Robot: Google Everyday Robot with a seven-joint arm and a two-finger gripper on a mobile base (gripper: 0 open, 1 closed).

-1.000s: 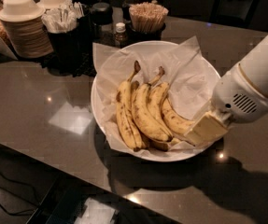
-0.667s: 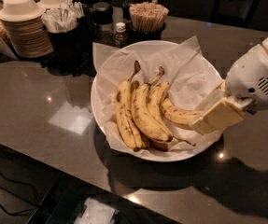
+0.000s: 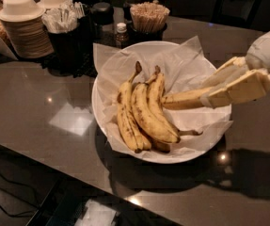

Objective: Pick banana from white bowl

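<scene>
The white bowl (image 3: 101, 109), lined with crinkled white paper, sits on the dark counter in the middle of the camera view. Several brown-streaked bananas (image 3: 141, 112) lie bunched in its left half. My gripper (image 3: 221, 89) reaches in from the right over the bowl's right side. It is shut on the banana (image 3: 184, 99), a yellow one held roughly level and lifted off the paper, its free end pointing left toward the bunch. The gripper's fingers (image 3: 240, 89) hide the banana's right end.
At the back left stand stacked cream paper bowls (image 3: 24, 25), a black holder with white packets (image 3: 66, 25), a dark lidded jar (image 3: 102, 13), a small bottle (image 3: 121, 34) and a cup of wooden stirrers (image 3: 149, 18). The counter's front edge runs diagonally at lower left.
My gripper has risen and pulled back to the right with the banana in it. The banana has come up off the paper.
</scene>
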